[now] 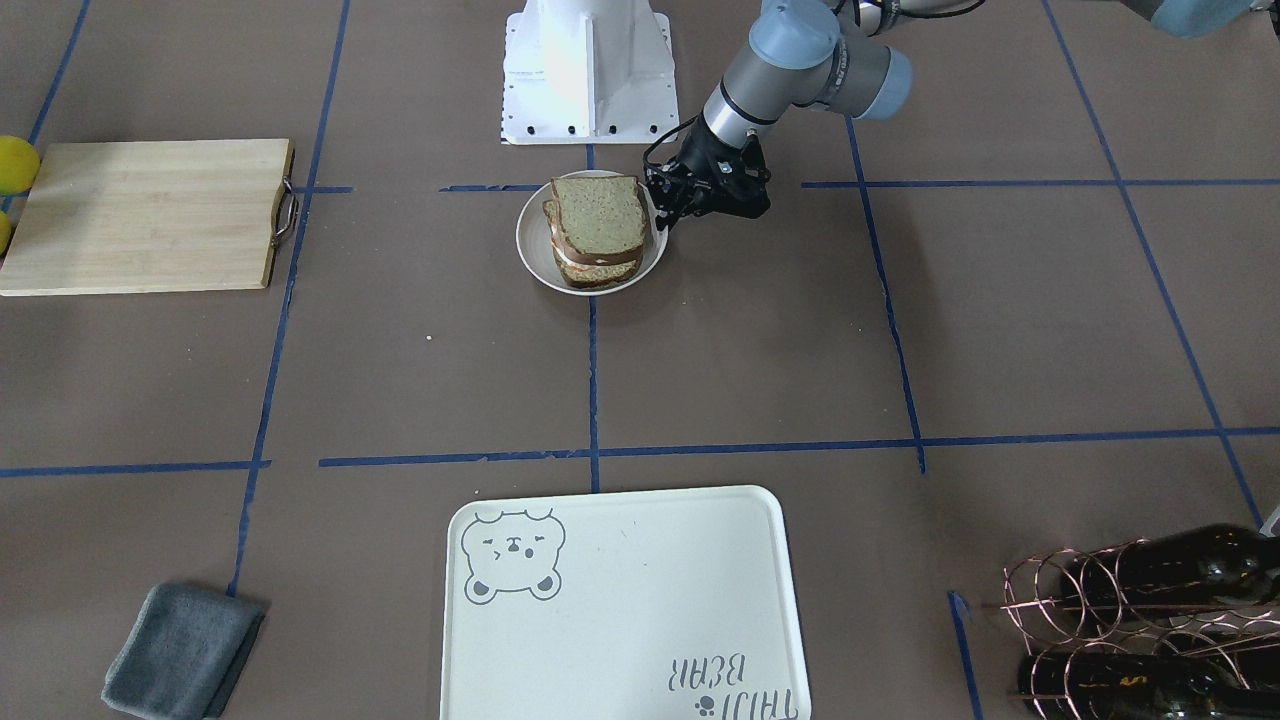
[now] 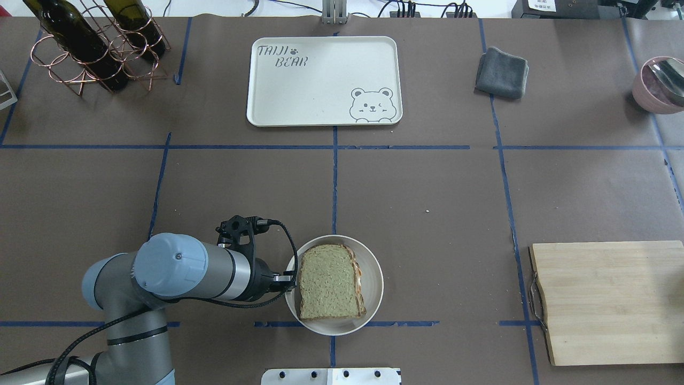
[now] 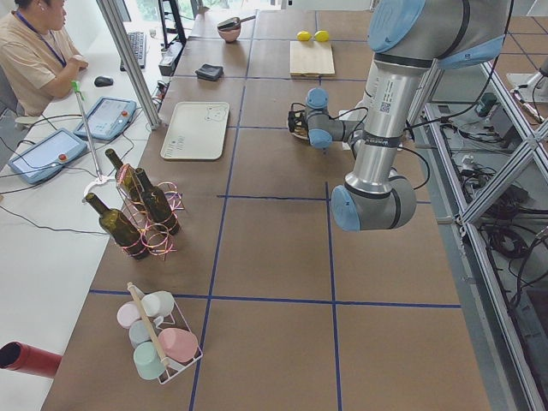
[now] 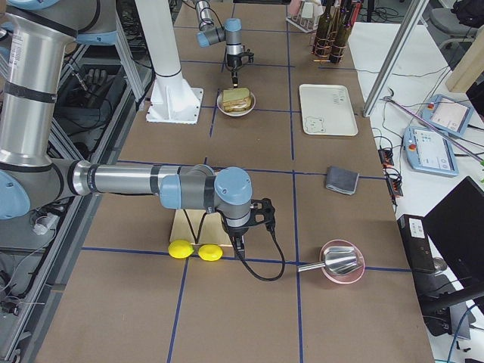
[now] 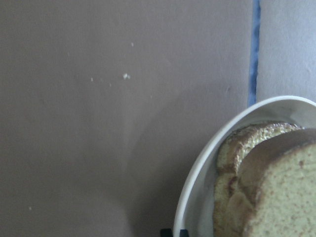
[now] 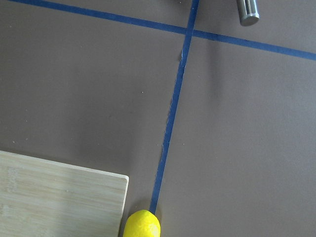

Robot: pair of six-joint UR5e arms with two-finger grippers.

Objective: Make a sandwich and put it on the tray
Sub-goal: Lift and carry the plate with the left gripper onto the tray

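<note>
The sandwich [image 1: 598, 230], two brown-crusted wholegrain slices with white egg showing between them, sits on a small round whitish plate [image 1: 535, 255] close to the robot's base. It also shows in the overhead view [image 2: 328, 280] and the left wrist view [image 5: 266, 187]. My left gripper [image 1: 660, 215] is low at the plate's rim [image 2: 291, 299] on the robot's left side, and its fingertips are closed on that rim [image 5: 197, 187]. The cream tray [image 2: 320, 80] with the bear face lies at the far side, with nothing on it. My right gripper [image 4: 238, 242] hangs by the cutting board; I cannot tell whether it is open or closed.
A wooden cutting board [image 2: 609, 299] lies on the robot's right, with two yellow lemons [image 4: 193, 250] at its end. A grey cloth [image 2: 502, 72] and a pink bowl [image 2: 660, 83] with a metal scoop are far right. A copper wine rack [image 2: 91, 48] with bottles stands far left.
</note>
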